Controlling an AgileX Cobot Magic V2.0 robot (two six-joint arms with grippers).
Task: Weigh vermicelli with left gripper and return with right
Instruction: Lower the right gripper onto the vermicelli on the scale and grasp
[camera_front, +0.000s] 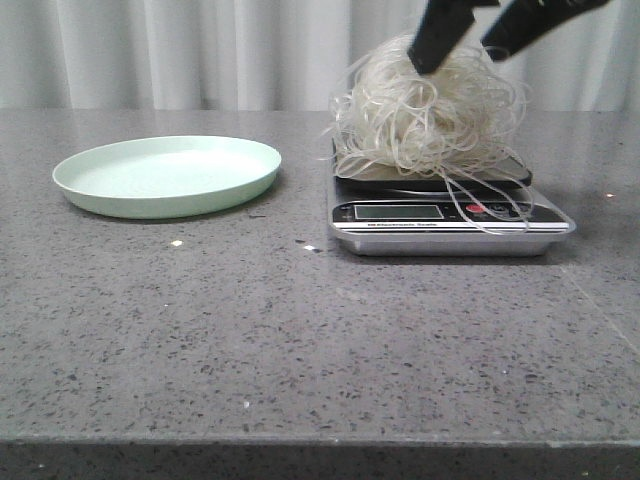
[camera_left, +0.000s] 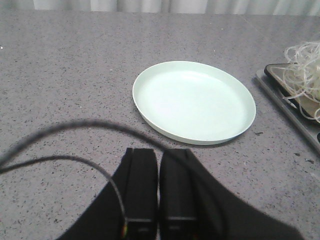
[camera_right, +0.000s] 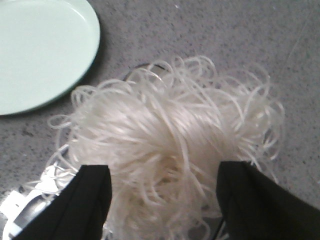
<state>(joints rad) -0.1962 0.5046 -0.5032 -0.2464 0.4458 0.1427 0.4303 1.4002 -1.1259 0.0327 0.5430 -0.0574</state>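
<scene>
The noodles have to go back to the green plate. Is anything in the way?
Nothing visible is. The vermicelli sits on the scale, and only bare table lies between it and the empty plate. The right gripper fingers already straddle it.

Noodles (camera_front: 425, 125) are translucent whitish, the plate (camera_front: 168, 175) is pale mint green. Table (camera_front: 300, 340) is grey speckled stone; scale (camera_front: 450, 215) is silver with black.

- vermicelli (camera_front: 425, 120): thin, translucent, glossy whitish strands
- plate (camera_front: 100, 185): smooth pale green, looks plastic, soft sheen
- kitchen scale (camera_front: 450, 232): silvery shiny body, dark glossy platform
- tabletop (camera_front: 300, 340): grey speckled stone look, smooth
- right gripper's fingers (camera_right: 92, 200): matt black
</scene>
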